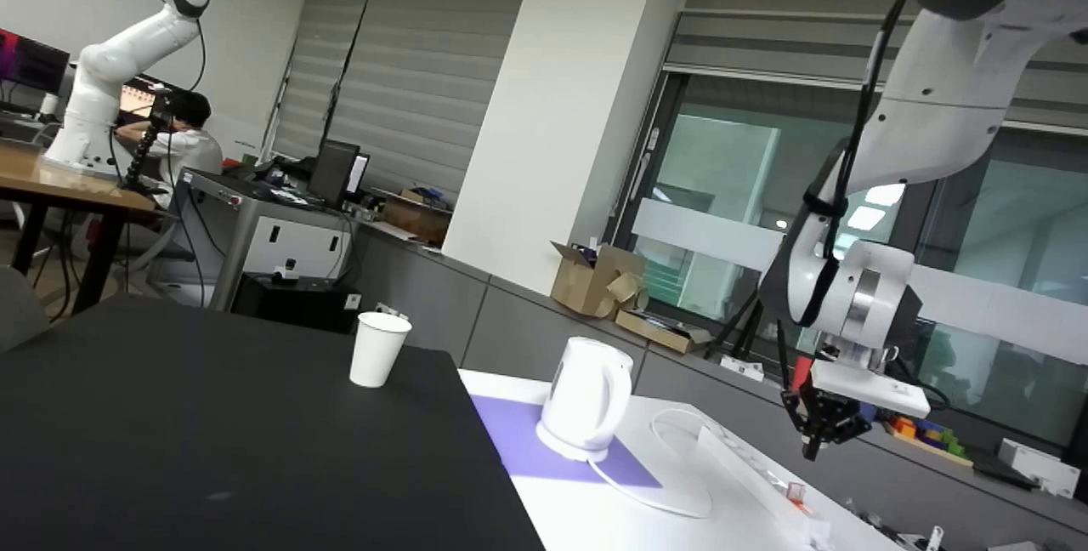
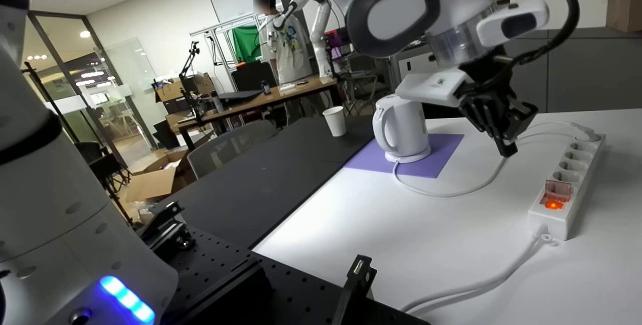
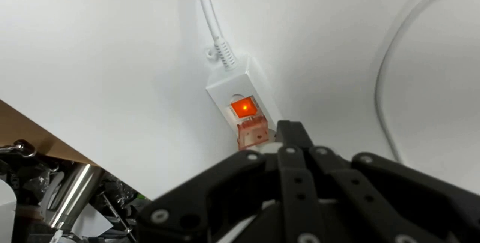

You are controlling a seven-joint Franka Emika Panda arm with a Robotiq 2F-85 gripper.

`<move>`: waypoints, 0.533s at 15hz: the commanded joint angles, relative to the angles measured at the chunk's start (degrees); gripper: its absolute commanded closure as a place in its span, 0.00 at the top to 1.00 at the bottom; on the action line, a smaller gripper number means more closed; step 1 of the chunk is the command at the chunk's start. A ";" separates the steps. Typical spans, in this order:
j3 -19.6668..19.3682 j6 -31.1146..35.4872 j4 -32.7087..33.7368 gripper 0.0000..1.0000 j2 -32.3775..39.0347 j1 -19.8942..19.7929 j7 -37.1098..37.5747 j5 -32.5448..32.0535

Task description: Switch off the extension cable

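The extension cable, a long white power strip, lies on the white table in both exterior views and in the wrist view. Its red switch is lit orange at the cord end, also in the wrist view. A clear red cover stands flipped open beside the switch. My gripper is shut, fingertips together and empty. It hovers above the strip, apart from it; its fingers hide the far part of the strip in the wrist view. It also shows in both exterior views.
A white jug stands on a purple mat; its thin cord runs to a plug at the strip's far end. A paper cup stands on the black table. The strip's thick cord crosses the white table.
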 commanded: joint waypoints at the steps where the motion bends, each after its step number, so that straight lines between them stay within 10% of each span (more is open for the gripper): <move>1: 3.90 -4.33 10.50 0.00 8.95 -7.85 8.67 -11.39; 8: 8.51 -10.05 21.77 0.00 17.13 -16.88 13.29 -21.05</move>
